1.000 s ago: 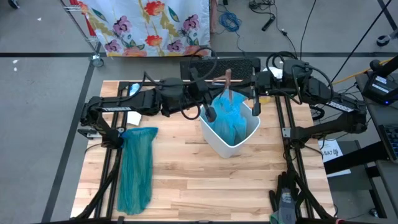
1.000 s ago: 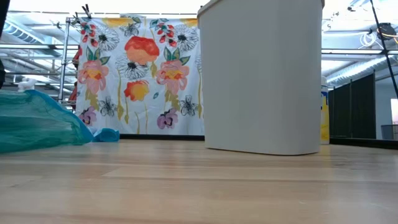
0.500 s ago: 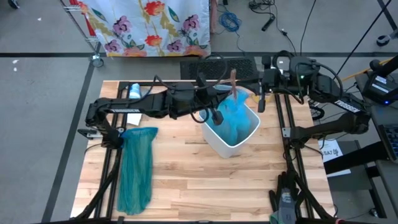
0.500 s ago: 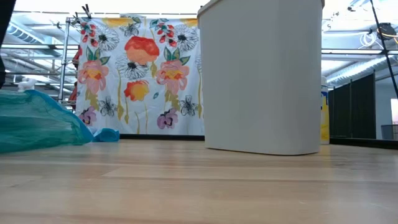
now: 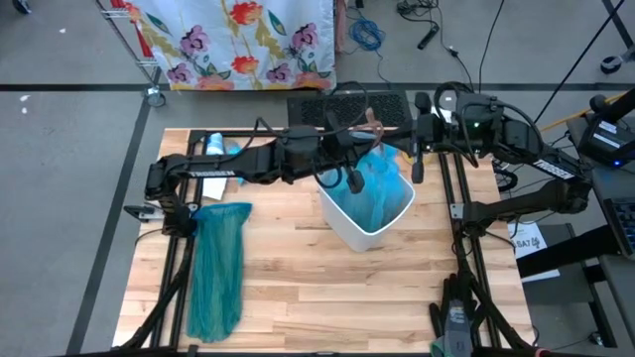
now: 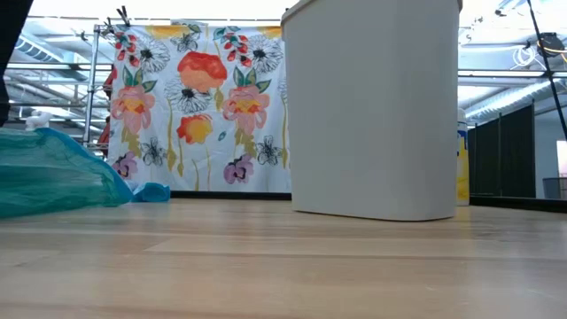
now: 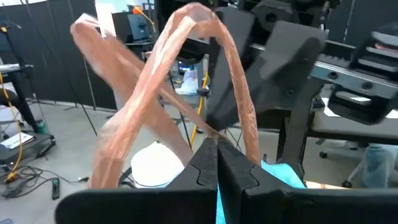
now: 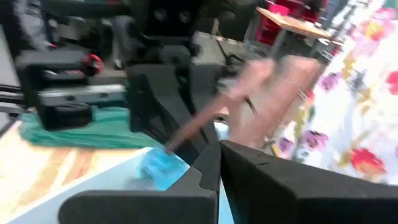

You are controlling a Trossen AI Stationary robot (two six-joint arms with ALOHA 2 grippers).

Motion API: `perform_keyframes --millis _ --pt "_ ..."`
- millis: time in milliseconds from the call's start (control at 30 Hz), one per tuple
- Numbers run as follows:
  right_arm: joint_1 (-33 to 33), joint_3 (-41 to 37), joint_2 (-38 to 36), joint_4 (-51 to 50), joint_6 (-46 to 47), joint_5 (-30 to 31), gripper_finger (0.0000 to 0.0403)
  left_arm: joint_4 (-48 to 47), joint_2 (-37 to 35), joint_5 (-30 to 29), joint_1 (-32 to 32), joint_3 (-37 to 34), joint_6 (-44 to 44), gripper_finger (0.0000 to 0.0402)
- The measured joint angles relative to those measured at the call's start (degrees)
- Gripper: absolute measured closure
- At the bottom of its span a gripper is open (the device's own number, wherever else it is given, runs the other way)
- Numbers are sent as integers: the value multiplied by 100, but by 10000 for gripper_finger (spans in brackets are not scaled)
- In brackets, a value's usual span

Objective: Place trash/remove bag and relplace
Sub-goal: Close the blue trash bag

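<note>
The bag's [image 5: 372,188] pinkish drawstring loop [image 7: 186,81] is gripped by both closed pincers, left [image 5: 369,127] and right [image 5: 382,139], above the bin [image 5: 367,203] near the bench's far edge; uneven pulling could tear it.

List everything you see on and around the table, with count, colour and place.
bin: one, white, table centre-right
bag: one, sky-blue, inside the bin
drawstring: one, pinkish-brown, above the bin, pinched by both hands
teal bag: one, teal-green, flat on the table's left
bottle: one, white and blue, far left corner
floral cloth: one, on a rack beyond the table
left hand: above the bin's far rim
right hand: beside it
</note>
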Motion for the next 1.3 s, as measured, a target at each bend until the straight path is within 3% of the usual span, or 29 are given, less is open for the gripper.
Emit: perform_keyframes --millis 100,400,567,733,1300 --pt "0 0 4 110 -83 -217 403 110 2 9 58 -2 -2 402" --pt "-77 2 -213 -214 -389 989 403 107 64 9 117 -2 -17 402" --pt "-313 -2 85 -689 -371 909 403 88 59 10 108 -2 -13 402" --pt "-334 -2 345 -260 -411 255 403 71 59 9 110 -2 -5 402" --pt "6 7 367 384 -396 71 403 283 57 234 110 -5 155 402"
